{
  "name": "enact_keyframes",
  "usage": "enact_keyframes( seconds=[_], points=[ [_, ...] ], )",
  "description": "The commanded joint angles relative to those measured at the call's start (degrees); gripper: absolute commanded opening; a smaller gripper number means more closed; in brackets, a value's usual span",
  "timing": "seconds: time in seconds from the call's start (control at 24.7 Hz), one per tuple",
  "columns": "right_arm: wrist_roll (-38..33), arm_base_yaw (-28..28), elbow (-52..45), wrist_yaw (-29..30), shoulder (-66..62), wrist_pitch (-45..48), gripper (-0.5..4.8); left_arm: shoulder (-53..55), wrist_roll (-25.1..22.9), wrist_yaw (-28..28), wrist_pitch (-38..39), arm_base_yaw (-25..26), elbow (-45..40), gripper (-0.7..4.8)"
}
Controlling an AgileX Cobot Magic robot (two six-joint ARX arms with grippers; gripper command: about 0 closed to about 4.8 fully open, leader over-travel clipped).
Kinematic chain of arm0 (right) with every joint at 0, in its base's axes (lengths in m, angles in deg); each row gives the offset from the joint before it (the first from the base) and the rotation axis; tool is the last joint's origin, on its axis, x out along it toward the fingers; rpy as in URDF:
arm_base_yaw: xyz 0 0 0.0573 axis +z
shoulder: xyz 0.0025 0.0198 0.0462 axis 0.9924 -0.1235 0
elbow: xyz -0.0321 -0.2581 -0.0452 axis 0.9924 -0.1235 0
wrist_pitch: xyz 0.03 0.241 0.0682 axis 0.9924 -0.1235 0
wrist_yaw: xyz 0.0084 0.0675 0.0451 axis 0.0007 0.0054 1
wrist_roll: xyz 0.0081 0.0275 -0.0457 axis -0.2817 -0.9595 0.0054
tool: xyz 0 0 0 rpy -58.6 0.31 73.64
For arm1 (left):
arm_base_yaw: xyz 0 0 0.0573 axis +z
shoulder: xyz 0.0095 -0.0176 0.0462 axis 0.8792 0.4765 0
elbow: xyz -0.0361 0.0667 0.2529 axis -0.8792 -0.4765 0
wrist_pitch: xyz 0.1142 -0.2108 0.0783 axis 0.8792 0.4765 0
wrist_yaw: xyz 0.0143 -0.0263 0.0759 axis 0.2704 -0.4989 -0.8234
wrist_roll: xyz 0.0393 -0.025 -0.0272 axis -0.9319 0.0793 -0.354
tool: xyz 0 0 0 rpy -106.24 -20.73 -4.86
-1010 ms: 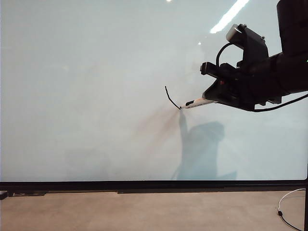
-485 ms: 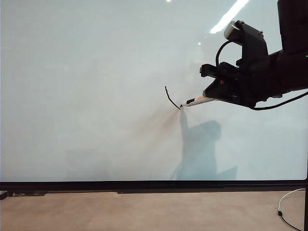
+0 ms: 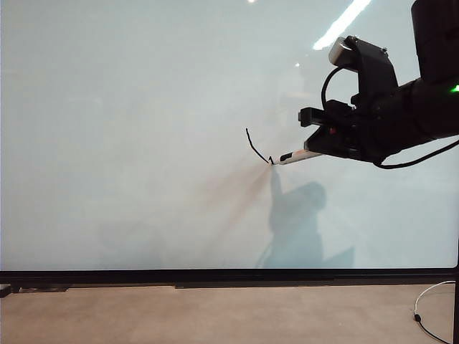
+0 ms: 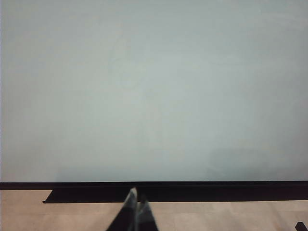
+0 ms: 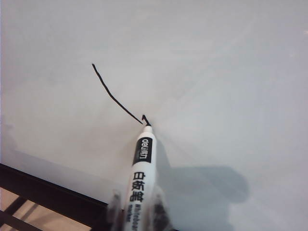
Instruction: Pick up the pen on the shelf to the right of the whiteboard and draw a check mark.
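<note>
The right gripper (image 3: 320, 151) is clamped on the rear of the pen (image 3: 295, 155), its two blurred fingers (image 5: 115, 211) pressed against either side of the white barrel in the right wrist view. The pen (image 5: 141, 178) reaches out ahead of this claw with its black tip touching the whiteboard (image 3: 129, 143). On the black band just behind the tip, small white lettering reads "deli"; farther back toward the fingers the barrel carries three bold black Chinese characters and a line of fine print too blurred to read. At the tip lies the check mark (image 3: 257, 147), so far a short black stroke slanting up and away from the pen with a tiny jagged hook where the tip rests; the same line (image 5: 115, 96) shows clearly from the wrist. Beyond the claw, the glossy pale board fills nearly everything, reflecting a ceiling light strip and bearing the arm's grey shadow below the pen. A thin black frame edge (image 3: 229, 276) runs along the board's bottom, with a tan surface (image 3: 215, 315) beneath it and a white cable (image 3: 430, 301) lying off below the arm. The left gripper (image 4: 134, 211) hangs well apart from all this, low before a bare stretch of board, its fingers pressed together and holding nothing.
</note>
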Motion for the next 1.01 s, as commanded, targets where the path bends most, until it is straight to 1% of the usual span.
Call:
enact_keyframes(
  seconds=[0.04, 0.57, 1.01],
  points=[
    [2.5, 0.0, 0.2, -0.4, 0.3, 0.6, -0.07, 0.0, -0.3, 0.0, -0.7, 0.0, 0.2, -0.04],
    [11.8, 0.0, 0.2, 0.1, 1.8, 0.6, -0.07, 0.0, -0.3, 0.0, -0.7, 0.0, 0.2, -0.04],
    [13.4, 0.0, 0.2, 0.0, 2.1, -0.6, -0.07, 0.0, -0.3, 0.0, -0.7, 0.0, 0.2, -0.04]
  ],
)
